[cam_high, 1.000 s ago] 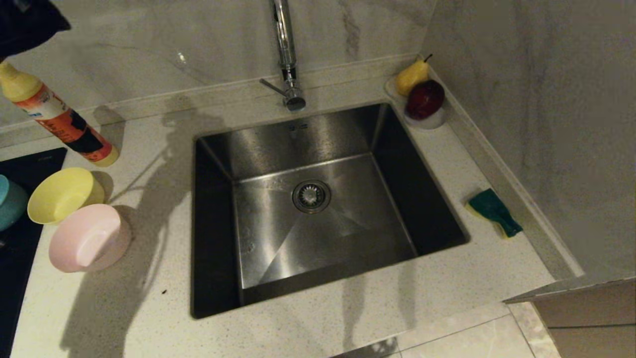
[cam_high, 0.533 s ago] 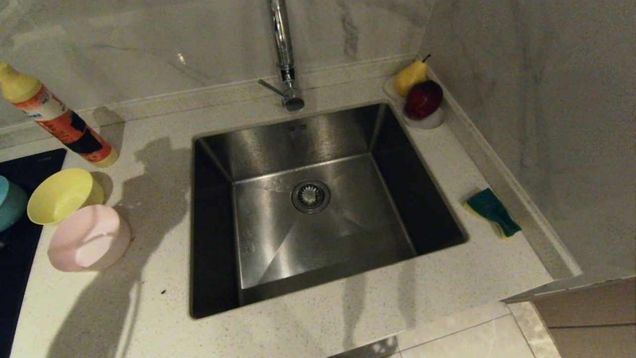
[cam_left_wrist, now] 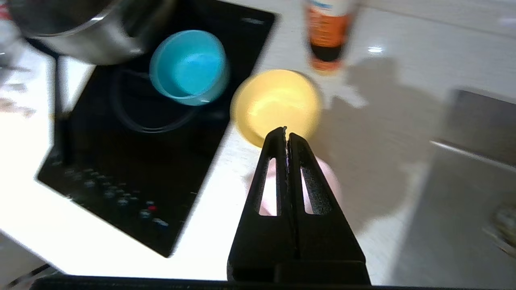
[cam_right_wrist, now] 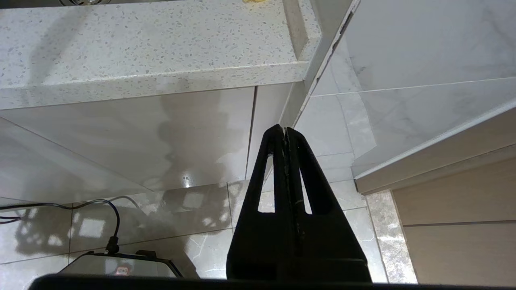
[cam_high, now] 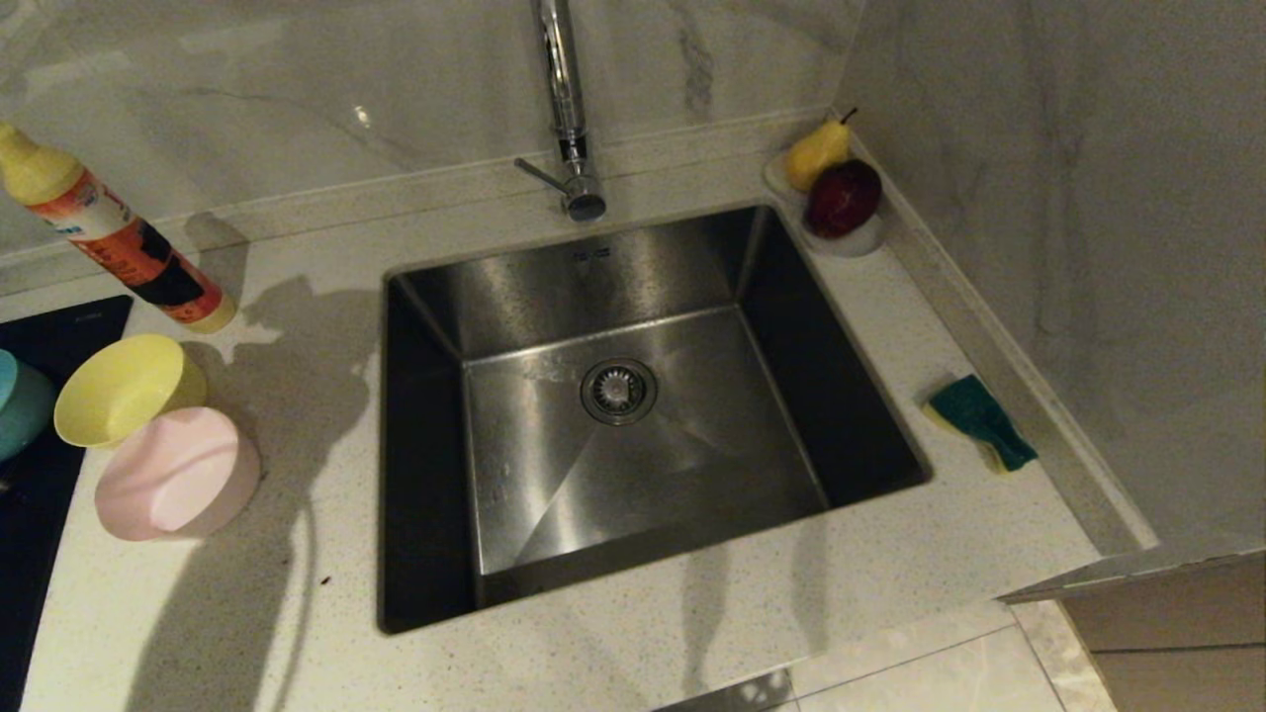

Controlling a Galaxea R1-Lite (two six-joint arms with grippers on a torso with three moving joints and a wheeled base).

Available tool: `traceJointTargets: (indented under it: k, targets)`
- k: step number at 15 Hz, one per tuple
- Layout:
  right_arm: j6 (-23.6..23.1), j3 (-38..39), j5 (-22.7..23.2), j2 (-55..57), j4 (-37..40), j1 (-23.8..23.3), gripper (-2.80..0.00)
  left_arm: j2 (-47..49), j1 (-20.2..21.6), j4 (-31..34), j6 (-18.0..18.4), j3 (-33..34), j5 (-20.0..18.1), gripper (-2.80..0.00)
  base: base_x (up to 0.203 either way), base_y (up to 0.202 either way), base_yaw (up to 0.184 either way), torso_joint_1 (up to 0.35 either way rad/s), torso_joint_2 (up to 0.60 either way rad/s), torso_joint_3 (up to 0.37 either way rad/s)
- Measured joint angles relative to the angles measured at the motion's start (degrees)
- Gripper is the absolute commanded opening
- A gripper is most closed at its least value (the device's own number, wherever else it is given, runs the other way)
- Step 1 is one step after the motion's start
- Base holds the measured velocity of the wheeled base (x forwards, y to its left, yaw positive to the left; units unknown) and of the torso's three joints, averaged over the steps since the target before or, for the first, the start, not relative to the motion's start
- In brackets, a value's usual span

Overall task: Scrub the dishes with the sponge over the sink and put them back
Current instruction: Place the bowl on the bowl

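Note:
Three dishes stand left of the sink: a yellow bowl, a pink bowl lying tilted beside it, and a blue bowl cut by the view's left edge. The sponge, green face up, lies on the counter right of the sink. Neither gripper shows in the head view. My left gripper hangs shut and empty above the pink bowl, its tips before the yellow bowl; the blue bowl sits on the cooktop. My right gripper is shut and empty, parked just past the counter's front edge, above its height.
A chrome tap rises behind the sink. A tilted orange-labelled bottle stands behind the bowls. A black cooktop carries a steel pot. A pear and a red apple sit at the back right corner.
The dark shape of my left arm has left the head view's top left corner, and its shadow on the counter has slid toward the bowls. Bowls and sponge have not moved.

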Motion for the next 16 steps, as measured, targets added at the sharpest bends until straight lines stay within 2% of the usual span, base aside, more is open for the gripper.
traceJointTargets:
  k: [3, 6, 8, 11, 16]
  targets:
    - [0.0, 0.0, 0.0, 0.0, 0.0, 0.0, -2.80, 3.6, 3.5, 0.9, 0.9, -1.0, -0.8, -2.80, 0.000, 0.000, 0.000, 0.000, 0.00, 0.000]
    - [0.0, 0.0, 0.0, 0.0, 0.0, 0.0, -2.80, 8.3, 8.1, 2.1, 2.2, -2.8, -6.1, -2.80, 0.000, 0.000, 0.000, 0.000, 0.00, 0.000]
    - [0.0, 0.0, 0.0, 0.0, 0.0, 0.0, -2.80, 11.3, 10.9, 2.8, 2.8, -5.4, -8.0, -2.80, 0.000, 0.000, 0.000, 0.000, 0.00, 0.000]
    - [0.0, 0.0, 0.0, 0.0, 0.0, 0.0, -2.80, 14.6, 14.9, 3.0, 3.3, -8.7, -14.8, -2.80, 0.000, 0.000, 0.000, 0.000, 0.00, 0.000]
    - [0.0, 0.0, 0.0, 0.0, 0.0, 0.0, -2.80, 18.4, 24.9, 2.5, 2.9, -9.5, -25.0, -2.80, 0.000, 0.000, 0.000, 0.000, 0.00, 0.000]
